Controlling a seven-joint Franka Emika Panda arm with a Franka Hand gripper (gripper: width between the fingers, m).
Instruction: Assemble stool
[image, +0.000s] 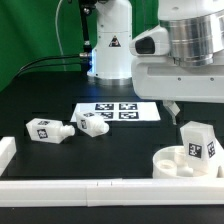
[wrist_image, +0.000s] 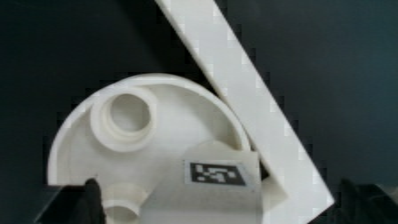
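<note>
- Over the seat (image: 166, 160), your claw (wrist_image: 221, 206) hangs, jaws wide apart, gripping nothing.
- Seat's at the exterior view's right, just beside the rail (image: 90, 188), one leg (image: 197, 143) upright on it.
- A second leg (image: 45, 130) and a third leg (image: 92, 124) lie flat near the marker board (image: 120, 112).

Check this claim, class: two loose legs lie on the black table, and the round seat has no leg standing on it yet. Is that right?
One part is wrong. The two loose legs do lie on the black table, but the round seat already has an upright leg standing on it, as the exterior view shows.
</note>
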